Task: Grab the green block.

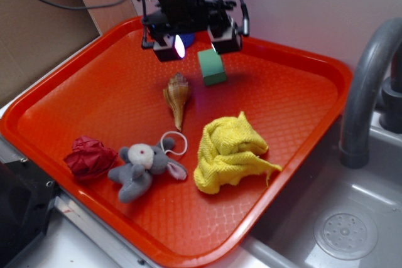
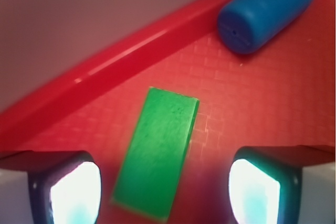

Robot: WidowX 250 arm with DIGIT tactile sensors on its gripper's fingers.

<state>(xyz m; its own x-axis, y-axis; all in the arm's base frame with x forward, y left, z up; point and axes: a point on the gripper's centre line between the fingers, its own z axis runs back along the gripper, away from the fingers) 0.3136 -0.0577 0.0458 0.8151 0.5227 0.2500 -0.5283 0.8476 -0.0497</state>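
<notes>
Gripper (image 1: 196,44) hangs open over the far end of the waffle-textured red tray (image 1: 75,86), matte green block (image 1: 211,67) lying flat between its fingers, untouched. Wrist cam catches a smooth blue bottle toy (image 2: 268,8) by the rim; the outside view adds a ridged seashell (image 1: 177,97) and crumpled yellow cloth (image 1: 229,152).

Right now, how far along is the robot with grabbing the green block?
Done: the gripper has been brought over the green block, which shows between its two fingers in the wrist view. In hand: lining up; the jaws are open, with a gap on each side of the block. Left: closing on the block and lifting it; it lies flat on the red tray.
</notes>
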